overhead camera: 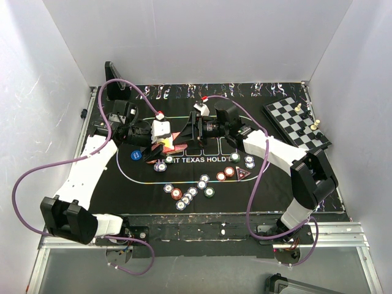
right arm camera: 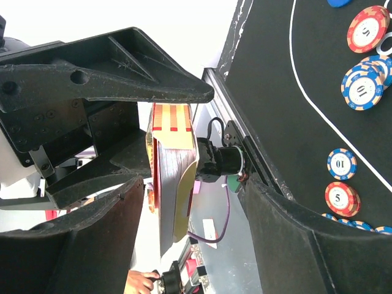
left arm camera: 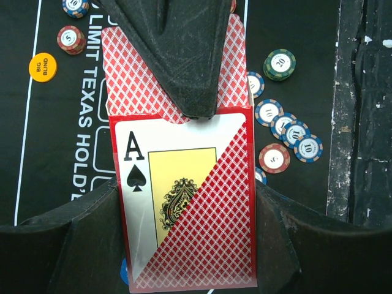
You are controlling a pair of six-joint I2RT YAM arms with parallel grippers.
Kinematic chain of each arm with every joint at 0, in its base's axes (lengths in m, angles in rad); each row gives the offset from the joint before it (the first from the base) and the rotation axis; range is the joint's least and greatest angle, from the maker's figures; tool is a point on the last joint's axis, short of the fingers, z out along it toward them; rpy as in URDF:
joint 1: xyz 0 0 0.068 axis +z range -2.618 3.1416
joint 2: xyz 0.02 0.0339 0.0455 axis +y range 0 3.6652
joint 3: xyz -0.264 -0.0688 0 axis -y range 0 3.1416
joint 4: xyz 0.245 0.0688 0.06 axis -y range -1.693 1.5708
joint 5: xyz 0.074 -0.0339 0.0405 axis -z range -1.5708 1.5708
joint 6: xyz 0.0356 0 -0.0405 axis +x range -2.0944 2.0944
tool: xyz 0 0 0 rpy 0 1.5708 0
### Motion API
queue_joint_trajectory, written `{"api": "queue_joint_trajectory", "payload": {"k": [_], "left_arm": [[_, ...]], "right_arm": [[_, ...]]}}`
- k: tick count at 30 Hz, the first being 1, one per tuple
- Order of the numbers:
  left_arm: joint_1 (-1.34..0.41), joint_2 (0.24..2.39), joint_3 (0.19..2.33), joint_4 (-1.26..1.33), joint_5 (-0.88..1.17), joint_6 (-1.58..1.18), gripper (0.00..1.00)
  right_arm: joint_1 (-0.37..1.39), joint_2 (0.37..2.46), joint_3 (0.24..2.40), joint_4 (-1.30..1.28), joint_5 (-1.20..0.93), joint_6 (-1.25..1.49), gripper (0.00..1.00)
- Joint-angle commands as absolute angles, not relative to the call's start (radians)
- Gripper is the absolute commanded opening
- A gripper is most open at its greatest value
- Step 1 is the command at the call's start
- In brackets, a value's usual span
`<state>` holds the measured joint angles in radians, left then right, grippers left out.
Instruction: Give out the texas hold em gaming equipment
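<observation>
My left gripper [overhead camera: 162,146] [left arm camera: 187,197] is shut on a red-patterned card box [left arm camera: 184,202] with an ace of spades on it, held above the mat. The box's top flap is open and red-backed cards [left arm camera: 131,79] show. My right gripper [overhead camera: 185,136] [right arm camera: 195,184] is open, its jaws straddling the box's open end [right arm camera: 174,184]; one finger [left arm camera: 177,55] lies over the cards. Poker chips [overhead camera: 190,193] [left arm camera: 288,128] [right arm camera: 361,86] lie scattered on the mat. A yellow "BIG BLIND" button [left arm camera: 43,67] and a dark triangular marker [overhead camera: 243,174] also lie there.
The black Texas Hold'em mat [overhead camera: 141,184] covers the table. A chessboard with pieces [overhead camera: 296,120] sits at the back right. A blue round disc [overhead camera: 135,155] lies left of the grippers. White walls close in on three sides.
</observation>
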<state>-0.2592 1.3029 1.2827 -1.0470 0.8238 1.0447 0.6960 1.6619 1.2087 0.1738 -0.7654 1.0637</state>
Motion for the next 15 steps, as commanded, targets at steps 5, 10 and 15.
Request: {"api": "queue_joint_trajectory", "payload": {"k": [5,10,15], "left_arm": [[-0.265,1.308,1.284,-1.078,0.848,1.109,0.14],[-0.268,1.324,1.298,-1.103,0.818,1.121,0.11],[-0.290,1.353,1.333,-1.147,0.772,1.138,0.09]], "right_arm": [[0.695,1.640,1.258,0.180,-0.790,1.039,0.64],[0.686,1.641,1.253,0.175,-0.792,1.039,0.57],[0.686,1.663,1.279,0.156,-0.796,1.025,0.52]]}}
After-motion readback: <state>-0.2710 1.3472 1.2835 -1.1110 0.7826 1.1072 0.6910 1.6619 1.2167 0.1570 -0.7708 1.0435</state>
